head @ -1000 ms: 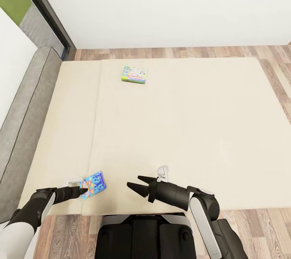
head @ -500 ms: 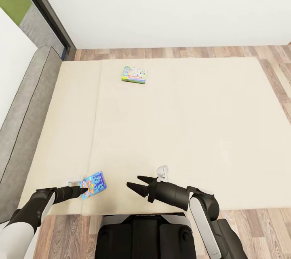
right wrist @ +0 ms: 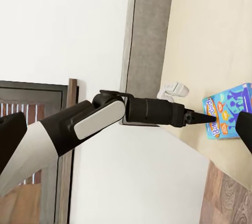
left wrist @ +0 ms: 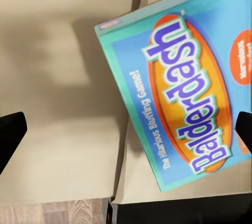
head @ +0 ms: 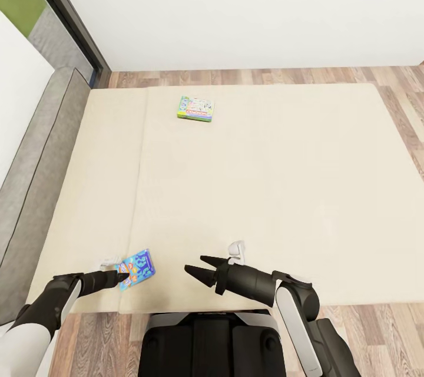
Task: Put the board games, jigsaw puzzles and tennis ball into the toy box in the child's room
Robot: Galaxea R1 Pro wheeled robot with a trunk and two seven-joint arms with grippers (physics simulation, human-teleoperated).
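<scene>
Two board games lie on the beige bed (head: 265, 188). The blue board game (head: 136, 268) rests near the bed's front edge, and its cover (left wrist: 184, 87) reads "Balderdash". My left gripper (head: 122, 275) is open at that box's near-left corner, and its dark fingertips (left wrist: 11, 132) stand wide apart, one over the box's cover and the other over bare mattress beside it. The right wrist view shows the left gripper (right wrist: 191, 118) pointing at the blue game (right wrist: 227, 111). My right gripper (head: 195, 265) is open over bare mattress to the right of it, holding nothing. The second board game (head: 196, 108), white and green, lies far back.
A low grey headboard (head: 35, 159) runs along the bed's left side. Wood-plank floor (head: 265, 75) lies beyond the bed under a white wall, with a dark window frame (head: 65, 17) at back left. My base (head: 212, 344) stands against the bed's front edge.
</scene>
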